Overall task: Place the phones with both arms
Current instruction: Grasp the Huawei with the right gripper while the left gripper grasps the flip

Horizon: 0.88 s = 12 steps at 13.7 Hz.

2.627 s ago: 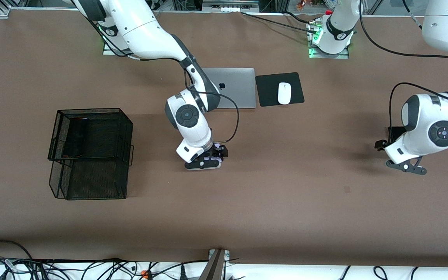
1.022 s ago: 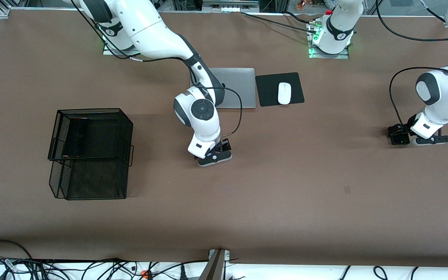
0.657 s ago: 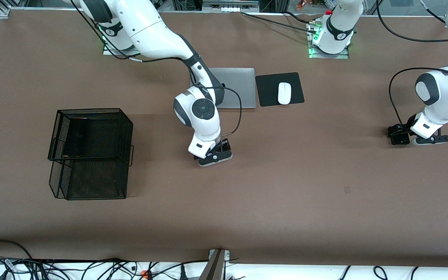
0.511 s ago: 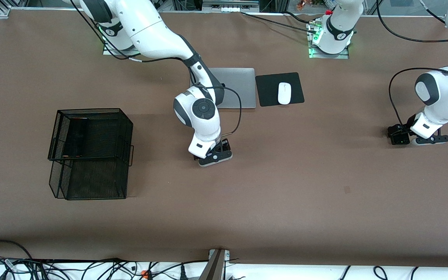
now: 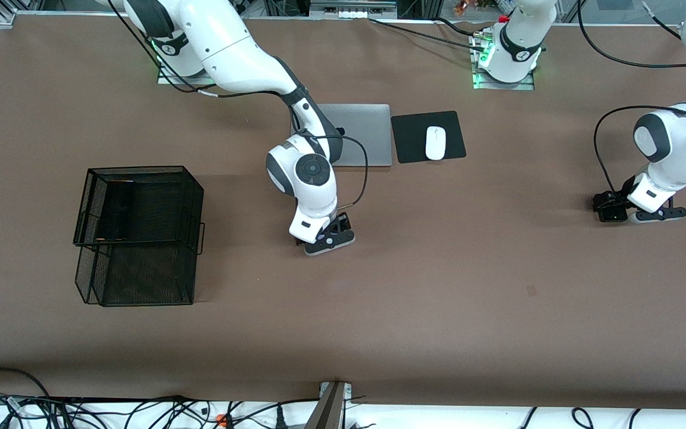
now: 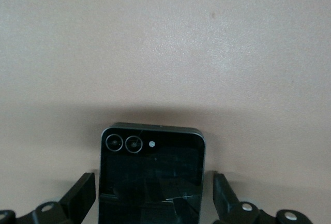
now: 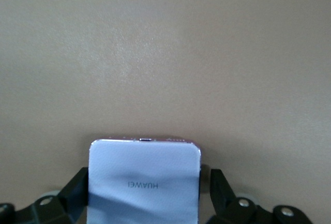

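A squarish black phone (image 6: 150,175) with two camera lenses lies flat on the brown table (image 5: 438,286) near the left arm's end. My left gripper (image 6: 153,181) is down over it, open, one finger on each side and a gap at each. In the front view that black phone (image 5: 611,214) shows a tiny green dot beside the left gripper (image 5: 620,207). My right gripper (image 7: 148,178) stands open astride the pale lavender-white phone (image 7: 144,180) at mid-table. In the front view the right gripper (image 5: 334,230) covers that phone.
A black two-tier mesh basket (image 5: 140,235) stands toward the right arm's end, with a dark flat slab (image 5: 115,208) in its upper tier. A silver laptop (image 5: 364,134) and a white mouse (image 5: 435,143) on a black pad (image 5: 411,140) lie near the robots' bases.
Since the earliest frame the left gripper has swung over and come down around the black phone, and the right gripper has settled around the lavender phone. Over the last second both barely moved.
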Tool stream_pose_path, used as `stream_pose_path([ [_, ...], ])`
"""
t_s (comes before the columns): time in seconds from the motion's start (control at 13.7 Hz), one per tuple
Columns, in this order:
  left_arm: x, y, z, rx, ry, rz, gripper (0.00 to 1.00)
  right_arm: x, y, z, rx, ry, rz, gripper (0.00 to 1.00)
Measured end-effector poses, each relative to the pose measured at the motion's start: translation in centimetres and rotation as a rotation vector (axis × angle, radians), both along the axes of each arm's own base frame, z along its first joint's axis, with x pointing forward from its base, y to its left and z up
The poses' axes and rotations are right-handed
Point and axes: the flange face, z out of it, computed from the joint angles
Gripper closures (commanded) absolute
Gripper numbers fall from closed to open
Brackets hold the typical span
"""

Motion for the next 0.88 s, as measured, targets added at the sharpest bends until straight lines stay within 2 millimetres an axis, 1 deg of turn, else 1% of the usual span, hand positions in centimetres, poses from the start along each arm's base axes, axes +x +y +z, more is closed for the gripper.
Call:
stream_pose_path([
  [0.15,-0.1,0.1,0.0,0.0,0.0,0.003,0.0,0.0,0.0,0.0,0.0,-0.001,0.002,0.01],
  [0.22,-0.1,0.2,0.0,0.0,0.0,0.005,0.0,0.0,0.0,0.0,0.0,-0.001,0.002,0.14],
  [0.29,-0.2,0.3,-0.1,0.0,-0.001,0.007,0.0,0.0,0.1,0.0,0.0,-0.001,0.003,0.39],
  [0.36,-0.2,0.4,-0.2,0.0,-0.005,0.009,0.0,0.0,0.1,0.1,0.001,-0.002,0.006,0.66],
  [0.44,-0.2,0.4,-0.5,-0.001,-0.006,0.01,0.0,-0.1,0.3,0.3,0.004,-0.004,0.01,0.84],
  [0.51,-0.3,0.4,-0.7,-0.003,-0.007,0.01,0.0,0.0,0.2,0.5,0.002,-0.004,0.013,0.95],
  [0.58,-0.3,0.4,-0.8,-0.002,-0.01,0.011,0.07,0.2,0.1,0.5,0.0,-0.005,0.013,1.0],
  [0.66,-0.3,0.5,-0.8,-0.002,-0.011,0.013,0.25,0.3,-0.1,0.5,-0.001,-0.007,0.011,1.0],
  [0.8,-0.2,0.4,-0.8,-0.004,-0.012,0.022,0.68,1.3,-1.0,1.1,-0.005,-0.018,-0.005,1.0],
  [0.88,-0.1,0.4,-0.7,-0.002,-0.017,0.028,0.85,2.3,-2.0,2.3,-0.007,-0.028,-0.023,1.0],
])
